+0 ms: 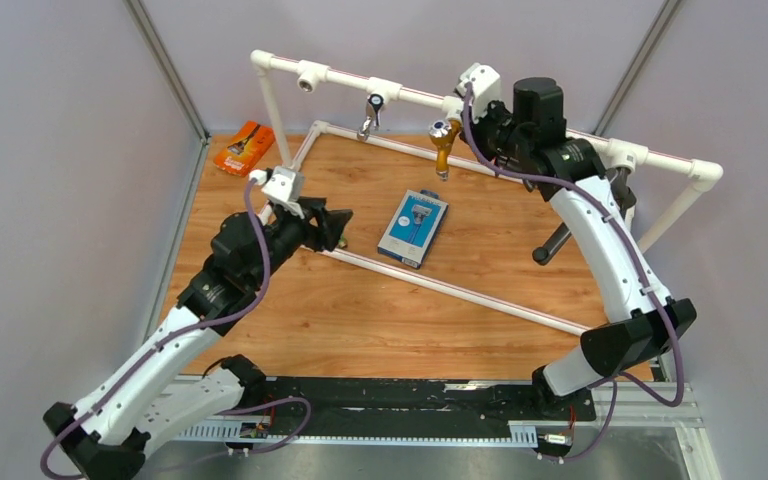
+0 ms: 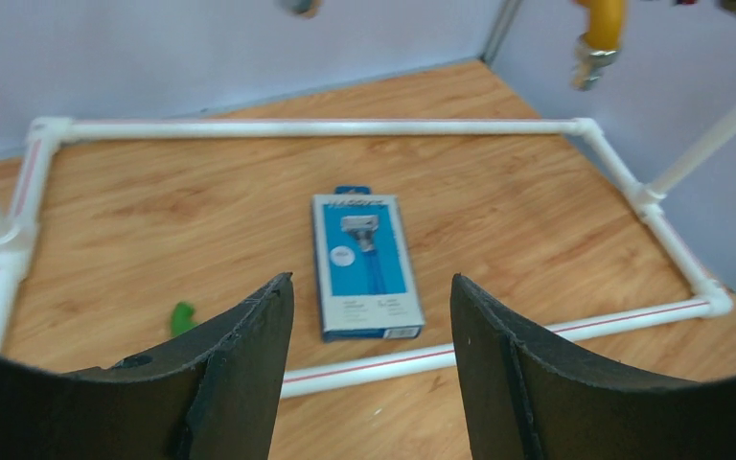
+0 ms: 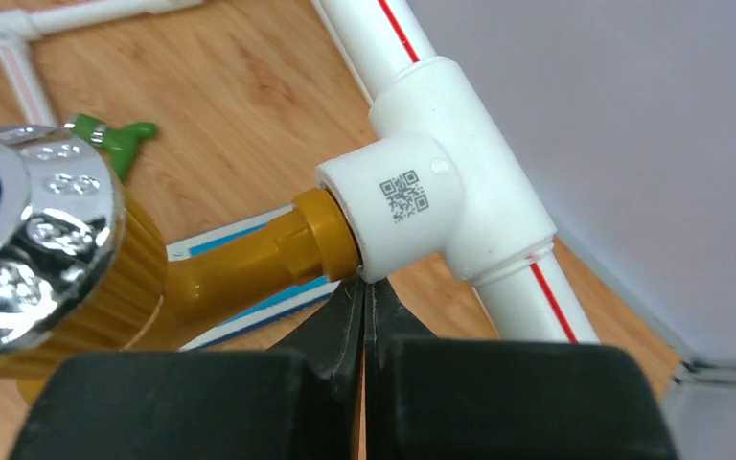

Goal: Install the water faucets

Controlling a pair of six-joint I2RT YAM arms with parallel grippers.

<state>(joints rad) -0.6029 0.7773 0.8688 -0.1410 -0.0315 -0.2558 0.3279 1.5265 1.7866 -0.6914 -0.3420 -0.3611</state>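
My right claw (image 3: pixel 364 286) is clenched on nothing, tips pressed together just under the gold tap (image 3: pixel 249 264) where it enters the tee socket (image 3: pixel 412 206); the chrome tap (image 1: pixel 371 112) hangs from the next socket; the green tap (image 3: pixel 115 134) lies on the table (image 2: pixel 498 192) near my left claw (image 2: pixel 372 280), which stands released. Raising the right arm carelessly could knock the gold tap crooked; the small green one might roll from a poor pinch.

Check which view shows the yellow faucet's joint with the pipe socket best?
Right wrist: the yellow faucet enters the socket in close-up. Top view shows the whole faucet small, joint unclear. Left wrist catches only its spout tip.
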